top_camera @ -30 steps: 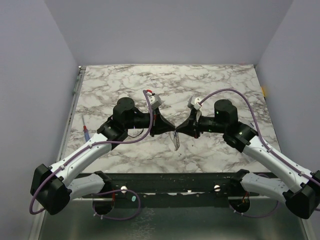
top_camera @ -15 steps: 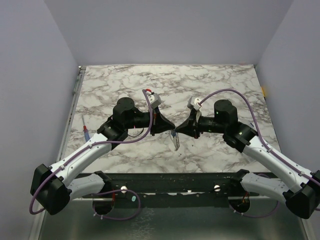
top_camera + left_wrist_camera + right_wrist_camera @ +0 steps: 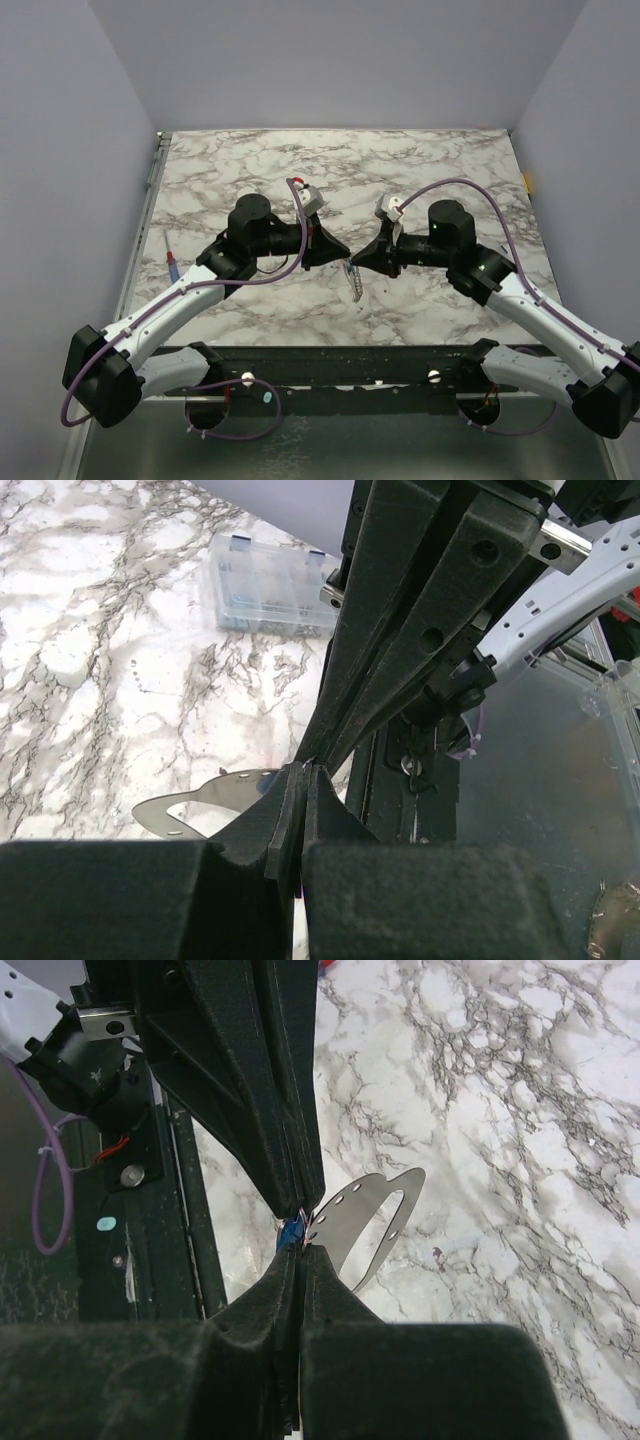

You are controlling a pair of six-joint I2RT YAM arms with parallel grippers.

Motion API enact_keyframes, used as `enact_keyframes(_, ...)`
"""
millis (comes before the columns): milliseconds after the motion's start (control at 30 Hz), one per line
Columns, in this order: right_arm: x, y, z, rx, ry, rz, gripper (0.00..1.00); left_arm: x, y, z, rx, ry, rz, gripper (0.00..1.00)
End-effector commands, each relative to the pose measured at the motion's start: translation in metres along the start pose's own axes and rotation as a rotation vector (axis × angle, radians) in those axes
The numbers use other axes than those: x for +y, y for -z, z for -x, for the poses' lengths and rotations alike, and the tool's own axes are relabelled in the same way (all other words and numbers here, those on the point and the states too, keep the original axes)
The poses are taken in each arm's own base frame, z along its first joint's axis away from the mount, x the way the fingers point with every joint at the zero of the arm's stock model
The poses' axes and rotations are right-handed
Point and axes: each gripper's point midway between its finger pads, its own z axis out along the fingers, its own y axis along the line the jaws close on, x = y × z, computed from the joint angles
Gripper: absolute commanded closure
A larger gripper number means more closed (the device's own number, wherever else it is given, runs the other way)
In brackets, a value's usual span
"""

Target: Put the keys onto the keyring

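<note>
The black left gripper (image 3: 303, 772) and the black right gripper (image 3: 298, 1252) are pressed shut, tip to tip, above the white marble table (image 3: 440, 170). The flat silvery metal piece (image 3: 365, 1215), blue at its top, is hung from that meeting point. Which gripper pinches it cannot be told.

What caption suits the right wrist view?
Shut right gripper meets shut left gripper tip to tip, perforated silvery piece at the tips.
</note>
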Motion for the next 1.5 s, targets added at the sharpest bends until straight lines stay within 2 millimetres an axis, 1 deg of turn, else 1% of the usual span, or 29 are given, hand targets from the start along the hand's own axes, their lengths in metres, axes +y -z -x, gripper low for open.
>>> enact_keyframes(0,0.006,0.005,0.005,-0.020,0.029,0.006,0.99,0.011,0.003,0.000,-0.010,0.000,0.050,1.00)
enact_keyframes(500,0.008,0.007,0.006,-0.029,0.032,0.008,0.99,0.015,0.012,0.000,-0.023,0.006,0.076,1.00)
enact_keyframes(767,0.012,0.007,0.009,-0.052,0.027,0.024,0.99,0.013,0.012,0.002,-0.034,0.016,0.059,1.00)
enact_keyframes(933,0.012,0.007,0.013,-0.068,0.033,0.023,0.99,0.012,0.010,-0.002,-0.023,0.042,0.046,1.00)
enact_keyframes(967,0.012,0.007,0.014,-0.070,0.034,0.022,0.99,0.012,0.010,-0.004,-0.020,0.048,0.048,0.98)
enact_keyframes(1067,0.012,0.009,0.015,-0.074,0.037,0.020,0.99,0.015,0.010,-0.008,-0.013,0.060,0.056,0.75)
enact_keyframes(1167,0.012,0.009,0.016,-0.074,0.039,0.018,0.99,0.015,0.013,-0.006,-0.026,0.053,0.074,0.47)
enact_keyframes(1200,0.012,0.010,0.016,-0.075,0.041,0.016,0.99,0.015,0.014,-0.004,-0.035,0.047,0.084,0.39)
enact_keyframes(1233,0.012,0.010,0.016,-0.075,0.041,0.016,0.99,0.016,0.016,-0.002,-0.044,0.041,0.093,0.35)
enact_keyframes(1300,0.013,0.010,0.018,-0.078,0.043,0.016,0.99,0.014,0.018,0.003,-0.058,0.018,0.103,0.32)
enact_keyframes(1400,0.013,0.010,0.018,-0.078,0.043,0.022,0.99,0.014,0.023,0.009,-0.069,-0.026,0.125,0.31)
enact_keyframes(1467,0.014,0.010,0.018,-0.078,0.043,0.027,0.99,0.014,0.026,0.012,-0.069,-0.061,0.132,0.33)
